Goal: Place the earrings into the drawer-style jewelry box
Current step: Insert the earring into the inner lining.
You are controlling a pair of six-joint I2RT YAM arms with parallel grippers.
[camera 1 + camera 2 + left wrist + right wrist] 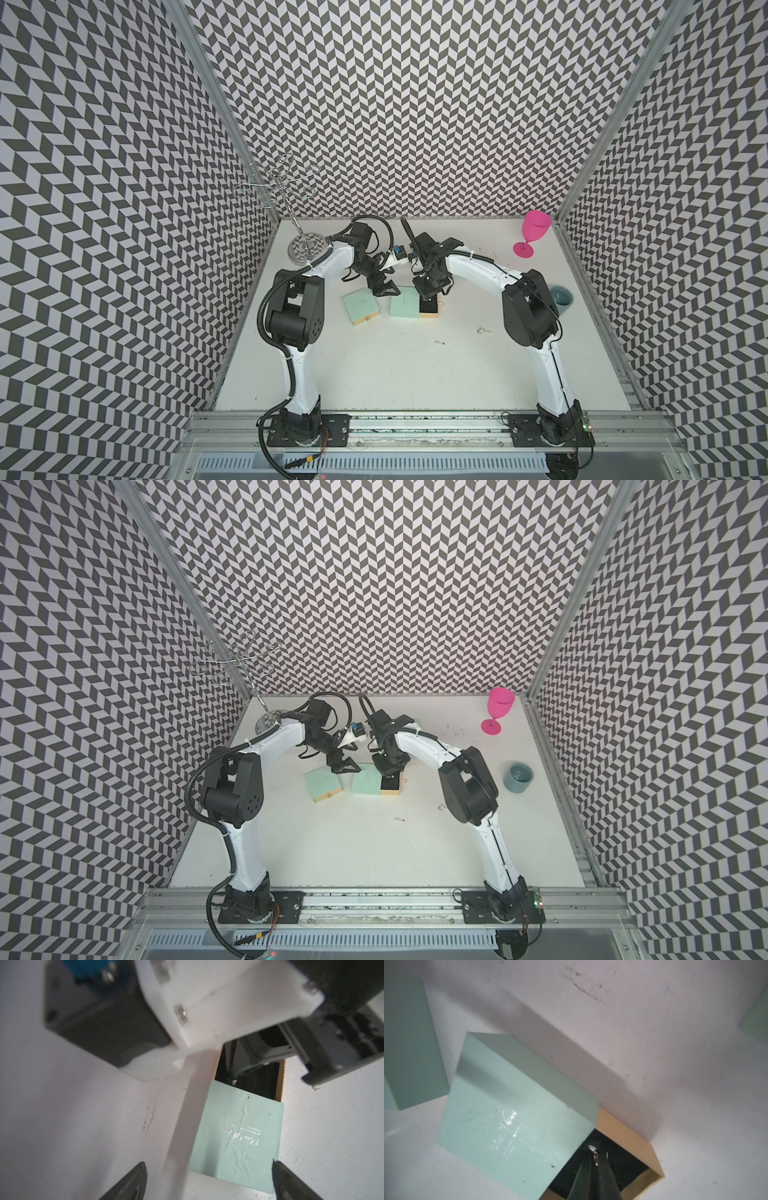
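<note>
Mint-green, smooth cardboard jewelry box (404, 306) sat on the matte white table (395, 374), with its tan drawer (629, 1136), lined in black, pulled out to one side. The right gripper (592, 1153) hung over the open drawer, its dark tapered fingertips pressed together on a tiny silvery chain-link earring (592, 1148). The left gripper (386, 289) hovered spread wide above the box's opposite end. Two small clusters of glinting metal earrings (484, 331) lay loose on the table near the right arm.
</note>
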